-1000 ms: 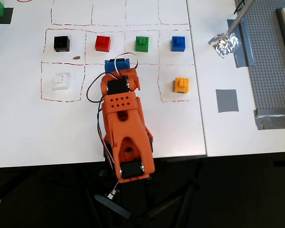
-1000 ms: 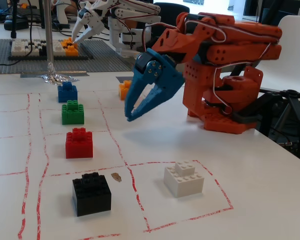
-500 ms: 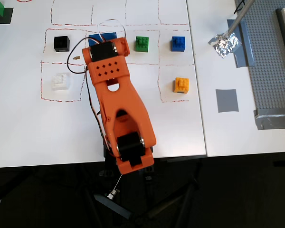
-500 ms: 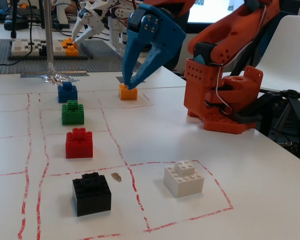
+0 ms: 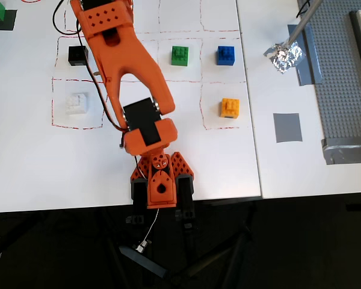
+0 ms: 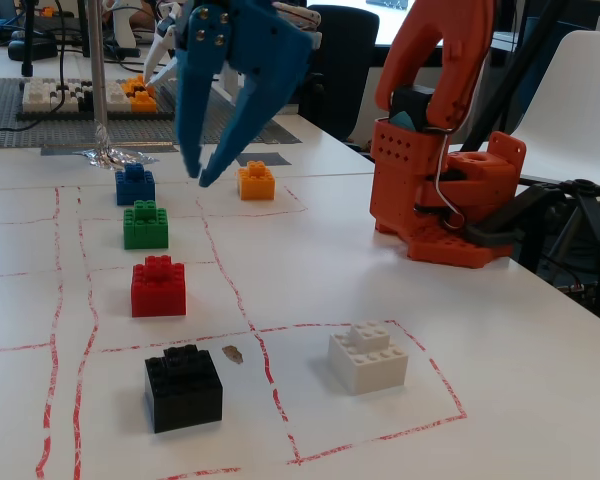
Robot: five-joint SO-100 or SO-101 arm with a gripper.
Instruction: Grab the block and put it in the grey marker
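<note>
In the overhead view the orange arm [image 5: 129,78] reaches from its base at the table's near edge up across the red-lined grid, and it covers the cell between the black block [image 5: 78,55] and the green block [image 5: 180,55], so the red block cannot be seen from here, nor can the gripper. The blue block [image 5: 226,55] sits right of the green one, the orange-yellow block [image 5: 230,108] lies a row below it, and the white block [image 5: 77,103] sits under the black one. The grey marker [image 5: 287,127] lies well to the right on the neighbouring white sheet, bare, below the crumpled silver foil [image 5: 284,56] and beside the grey studded baseplate [image 5: 343,78]. In the fixed view the blue gripper [image 6: 199,175] hangs in the air with its jaws nearly closed and nothing between them (the tips point down toward the table), above and behind the row of blocks. The red block [image 6: 158,287] rests on the table in its own cell, well below the gripper and untouched, between the green block and the black block, with the white block off to the right.
</note>
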